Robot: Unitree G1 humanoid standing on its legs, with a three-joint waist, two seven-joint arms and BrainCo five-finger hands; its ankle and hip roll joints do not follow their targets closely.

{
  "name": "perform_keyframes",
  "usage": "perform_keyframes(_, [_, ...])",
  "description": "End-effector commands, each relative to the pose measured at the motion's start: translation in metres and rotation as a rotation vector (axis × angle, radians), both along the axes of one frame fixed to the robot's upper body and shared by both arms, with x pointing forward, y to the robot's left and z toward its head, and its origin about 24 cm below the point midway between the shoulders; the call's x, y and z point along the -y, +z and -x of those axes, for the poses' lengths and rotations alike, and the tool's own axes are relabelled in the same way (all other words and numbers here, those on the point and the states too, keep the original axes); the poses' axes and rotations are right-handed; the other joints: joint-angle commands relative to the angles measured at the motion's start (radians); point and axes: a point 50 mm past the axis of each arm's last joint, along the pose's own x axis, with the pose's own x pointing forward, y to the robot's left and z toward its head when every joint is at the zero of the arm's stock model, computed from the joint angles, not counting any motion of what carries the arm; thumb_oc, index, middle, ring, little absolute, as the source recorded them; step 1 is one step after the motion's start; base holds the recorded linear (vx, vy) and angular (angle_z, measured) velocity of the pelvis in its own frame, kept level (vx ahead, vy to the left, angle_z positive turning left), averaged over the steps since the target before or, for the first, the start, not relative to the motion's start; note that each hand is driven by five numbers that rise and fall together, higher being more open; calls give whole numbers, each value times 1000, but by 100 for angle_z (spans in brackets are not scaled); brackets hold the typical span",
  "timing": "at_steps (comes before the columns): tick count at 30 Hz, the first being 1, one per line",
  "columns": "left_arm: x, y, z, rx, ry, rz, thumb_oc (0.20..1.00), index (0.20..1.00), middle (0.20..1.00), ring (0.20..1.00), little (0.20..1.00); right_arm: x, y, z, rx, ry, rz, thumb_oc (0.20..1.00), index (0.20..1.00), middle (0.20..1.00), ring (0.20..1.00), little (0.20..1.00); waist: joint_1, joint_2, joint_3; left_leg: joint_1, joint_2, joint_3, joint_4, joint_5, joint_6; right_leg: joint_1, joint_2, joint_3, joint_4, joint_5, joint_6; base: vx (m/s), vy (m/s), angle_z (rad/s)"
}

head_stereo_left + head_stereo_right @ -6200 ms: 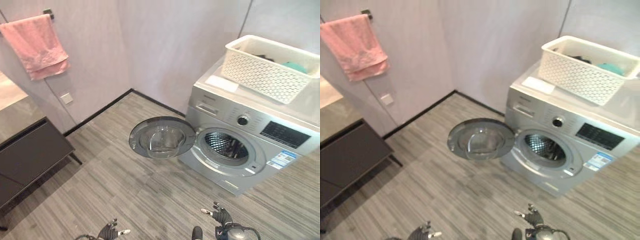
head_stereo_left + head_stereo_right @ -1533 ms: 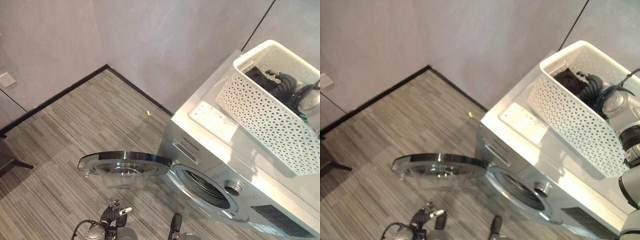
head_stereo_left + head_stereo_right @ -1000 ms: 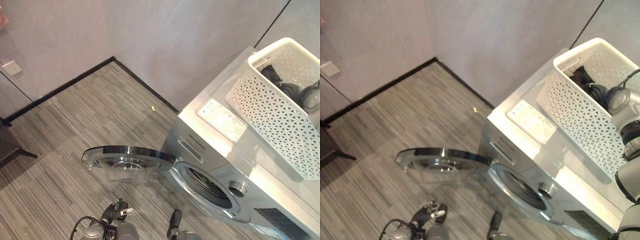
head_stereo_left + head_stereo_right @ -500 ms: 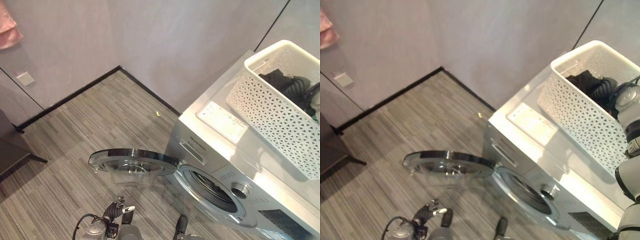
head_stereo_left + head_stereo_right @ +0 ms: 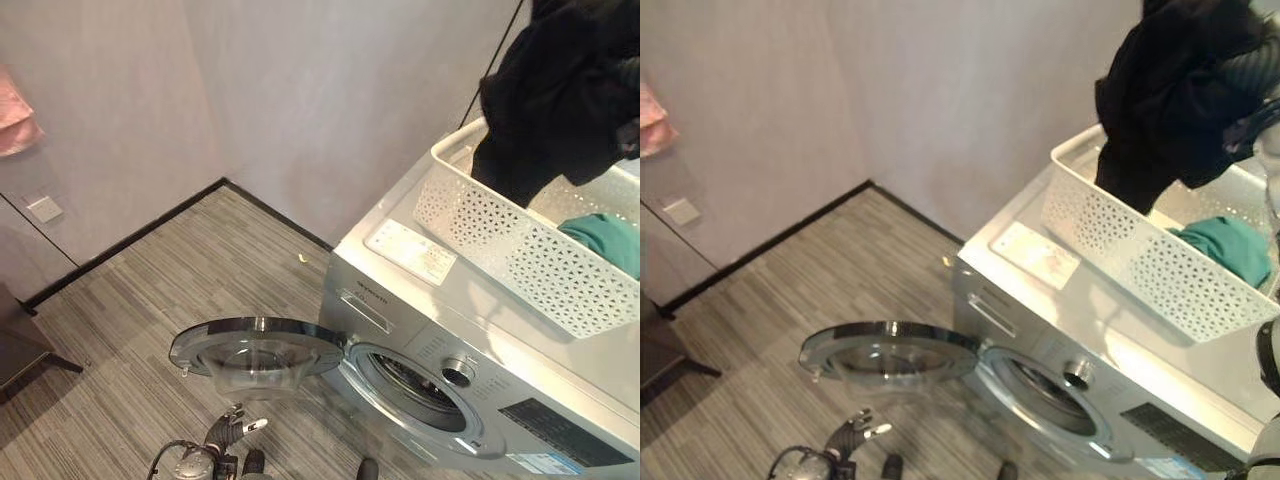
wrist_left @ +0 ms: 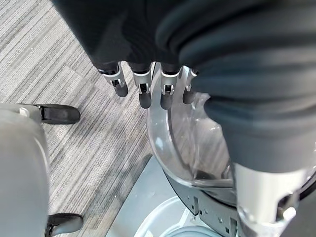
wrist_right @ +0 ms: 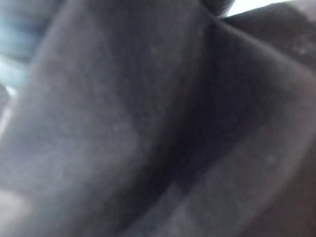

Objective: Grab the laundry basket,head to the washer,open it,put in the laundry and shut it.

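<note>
With laundry basket (image 5: 1160, 262) set on washer (image 5: 520, 370) at right, door (image 5: 258, 348) swung open: dark garment (image 5: 1175, 100) lifted above basket, right-hand grip hidden by cloth; left hand (image 6: 148, 84) fingers relaxed; teal garment (image 5: 1225, 250) unloaded, door unshut.

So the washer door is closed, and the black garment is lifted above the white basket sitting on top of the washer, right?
Not quite: the washer door hangs open, as the left eye view shows. The black garment is indeed lifted above the white basket on top of the washer.
</note>
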Motion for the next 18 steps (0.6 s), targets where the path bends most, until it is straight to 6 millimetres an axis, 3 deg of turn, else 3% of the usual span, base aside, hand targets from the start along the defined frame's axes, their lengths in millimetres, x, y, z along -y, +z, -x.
perform_keyframes(1, [1,5,-14,46,-73,-49,1000,1000,1000,1000,1000,26,26,35,180,-196,103,200,200,200,200,200,23,-31,-52,60,-2,48,40,-112,40,5,-17,35,102,-145,-3,-19,57,0])
perform_keyframes(8, [4,11,-21,90,-111,-61,1000,1000,1000,1000,1000,34,4,43,203,-237,96,200,200,200,200,200,25,-28,-55,68,-27,50,46,-128,61,0,-38,41,122,-137,11,-29,60,-2])
perform_keyframes(14, [7,17,-29,133,-127,-74,1000,1000,1000,1000,1000,22,2,51,300,-198,96,200,200,200,200,200,18,-22,-54,73,-51,56,51,-139,79,-14,-63,50,150,-131,25,-40,75,-8])
perform_keyframes(18, [10,19,-35,154,-140,-90,1000,1000,1000,1000,1000,10,14,66,441,-178,127,200,200,200,200,200,9,-17,-60,73,-72,56,50,-144,91,-19,-80,56,153,-120,36,-46,87,-1])
